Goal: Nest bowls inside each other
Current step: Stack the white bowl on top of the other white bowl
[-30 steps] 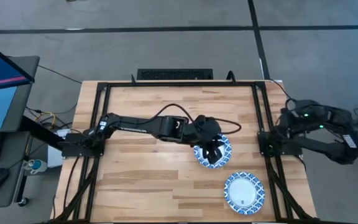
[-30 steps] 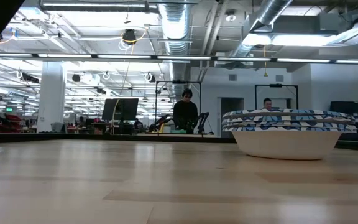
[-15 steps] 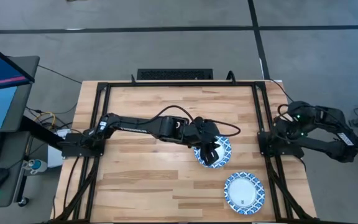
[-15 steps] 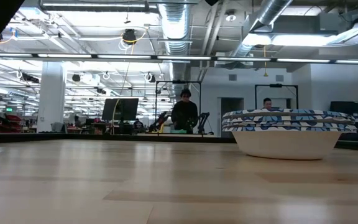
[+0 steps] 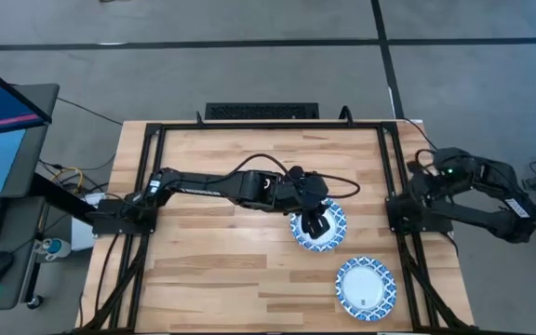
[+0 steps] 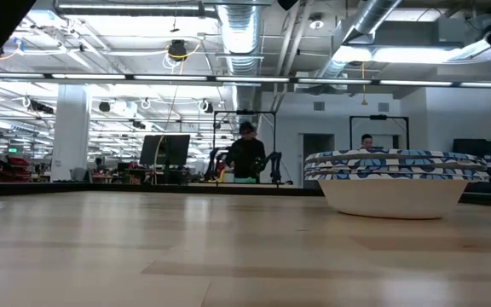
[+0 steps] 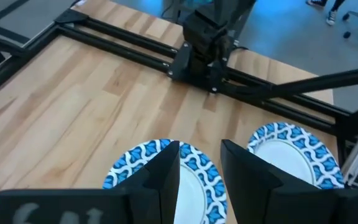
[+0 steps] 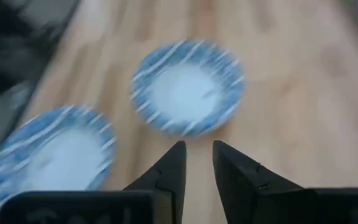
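Two blue-and-white rimmed bowls rest on their bases on the wooden table: a far bowl (image 5: 322,228) (image 7: 143,171) and a near bowl (image 5: 365,287) (image 7: 289,151). In the low view one bowl (image 6: 395,182) shows from the side, its patterned rim band looking layered. My left gripper (image 5: 316,221) (image 7: 201,171) is open and points down over the far bowl's white centre and rim. My right gripper (image 8: 197,163) is open near the table's right edge (image 5: 426,179). It looks across at both bowls (image 8: 188,87) (image 8: 48,149) from a distance. My left gripper has its fingers (image 7: 166,177) well above the far bowl's rim (image 7: 199,169). They do not touch it.
A black frame runs around the tabletop (image 5: 249,130), with the arm bases at its left (image 5: 119,214) and right (image 5: 408,214) sides. Bare wood lies across the table's left half (image 5: 212,270). People stand in the room behind (image 6: 245,153).
My left gripper has stayed over the far bowl, shifting only slightly. A dark arm part has come further into the low view's upper right corner. Both bowls have stayed where they were.
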`<state>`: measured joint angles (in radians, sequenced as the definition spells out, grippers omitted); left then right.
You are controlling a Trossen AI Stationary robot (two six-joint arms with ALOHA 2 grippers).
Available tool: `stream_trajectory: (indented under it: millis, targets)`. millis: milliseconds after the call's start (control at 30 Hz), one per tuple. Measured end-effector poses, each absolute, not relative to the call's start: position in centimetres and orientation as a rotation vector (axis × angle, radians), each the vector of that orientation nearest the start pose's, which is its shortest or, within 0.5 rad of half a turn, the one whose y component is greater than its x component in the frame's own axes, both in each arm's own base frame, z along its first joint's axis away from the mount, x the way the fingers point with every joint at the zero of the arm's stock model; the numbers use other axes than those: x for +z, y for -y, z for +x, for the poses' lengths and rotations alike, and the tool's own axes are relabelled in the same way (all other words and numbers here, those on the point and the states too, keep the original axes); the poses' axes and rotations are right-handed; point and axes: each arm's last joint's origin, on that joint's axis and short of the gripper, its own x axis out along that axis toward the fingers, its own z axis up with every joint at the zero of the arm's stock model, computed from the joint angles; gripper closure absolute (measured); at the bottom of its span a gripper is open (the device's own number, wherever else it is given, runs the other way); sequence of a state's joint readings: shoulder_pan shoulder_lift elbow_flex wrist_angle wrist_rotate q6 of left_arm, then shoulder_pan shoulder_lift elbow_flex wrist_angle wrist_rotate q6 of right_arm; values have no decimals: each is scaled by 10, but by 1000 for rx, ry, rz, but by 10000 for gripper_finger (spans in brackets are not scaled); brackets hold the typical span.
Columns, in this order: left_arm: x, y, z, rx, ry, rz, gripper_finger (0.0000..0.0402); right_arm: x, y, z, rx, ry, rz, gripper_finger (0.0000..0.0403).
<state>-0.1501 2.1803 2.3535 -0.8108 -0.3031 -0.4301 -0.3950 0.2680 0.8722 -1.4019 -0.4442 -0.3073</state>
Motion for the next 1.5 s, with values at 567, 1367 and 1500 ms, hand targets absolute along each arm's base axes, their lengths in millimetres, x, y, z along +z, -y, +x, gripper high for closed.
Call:
stream_trajectory:
  millis: [567,1367,1500]
  targets:
    - [366,46,478,310,-549,-298,294,297,18,61,-68,-523,-203,301]
    - [366,47,478,310,-546,-304,294,280,1,74,343,-309,-152,301]
    - [367,47,479,329,-531,-290,294,268,-4,87,406,-302,-76,301]
